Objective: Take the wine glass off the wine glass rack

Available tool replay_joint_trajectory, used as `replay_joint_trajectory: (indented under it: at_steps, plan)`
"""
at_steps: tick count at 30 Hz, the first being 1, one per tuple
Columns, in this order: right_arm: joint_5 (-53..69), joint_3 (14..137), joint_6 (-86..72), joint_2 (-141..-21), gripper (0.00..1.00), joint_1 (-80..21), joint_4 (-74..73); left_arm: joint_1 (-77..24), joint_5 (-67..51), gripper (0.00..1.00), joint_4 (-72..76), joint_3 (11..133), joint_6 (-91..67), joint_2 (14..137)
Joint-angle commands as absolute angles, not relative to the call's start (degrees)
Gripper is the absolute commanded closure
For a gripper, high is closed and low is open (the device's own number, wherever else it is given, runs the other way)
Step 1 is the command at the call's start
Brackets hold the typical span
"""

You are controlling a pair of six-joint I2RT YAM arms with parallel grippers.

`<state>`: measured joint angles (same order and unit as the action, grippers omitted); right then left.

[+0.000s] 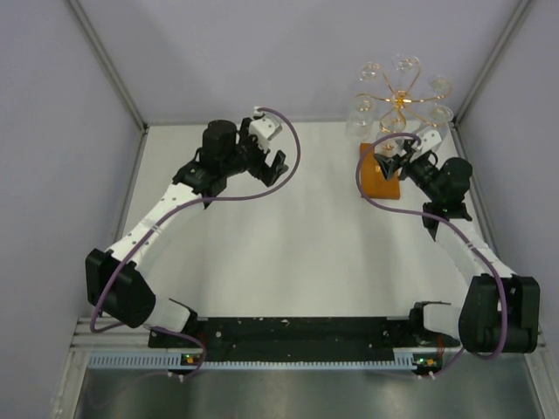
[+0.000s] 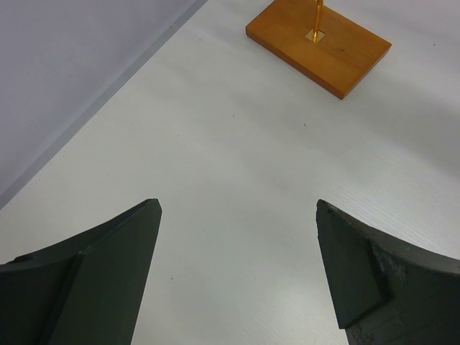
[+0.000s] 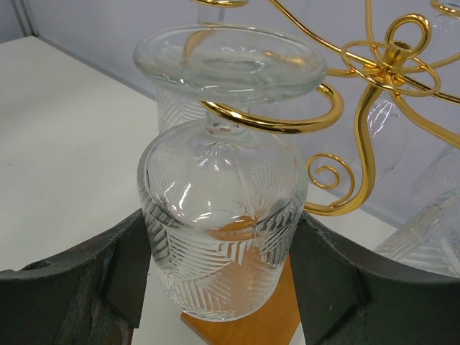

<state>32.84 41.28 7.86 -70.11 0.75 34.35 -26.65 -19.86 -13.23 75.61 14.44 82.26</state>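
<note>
The wine glass (image 3: 219, 237), clear with a cut herringbone pattern, hangs upside down by its foot from a curled arm of the gold wire wine glass rack (image 3: 374, 65). My right gripper (image 3: 221, 219) is closed around the glass bowl, with a black finger against each side. In the top view the rack (image 1: 400, 98) stands at the back right on its orange-brown base (image 1: 381, 173), with my right gripper (image 1: 390, 157) right beside it. My left gripper (image 1: 272, 166) is open and empty over the table, left of the rack.
Several other clear glasses (image 1: 441, 85) hang on the rack's other arms. The rack base also shows in the left wrist view (image 2: 320, 44), far ahead of the open left gripper (image 2: 238, 205). Grey walls close in the table at the back and sides.
</note>
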Motion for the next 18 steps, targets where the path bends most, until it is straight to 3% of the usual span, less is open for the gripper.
replay_joint_trajectory:
  at_steps: [1, 18]
  plan:
    - [35.2, 44.0, 8.0, -66.7, 1.0, 0.4, 37.6, -26.9, -20.1, 0.06, -10.1, 74.9, 13.7, 80.2]
    - [33.3, 49.0, 9.0, -71.3, 1.0, -1.8, 38.0, -26.8, -19.8, 0.06, -10.0, 74.6, 13.7, 80.0]
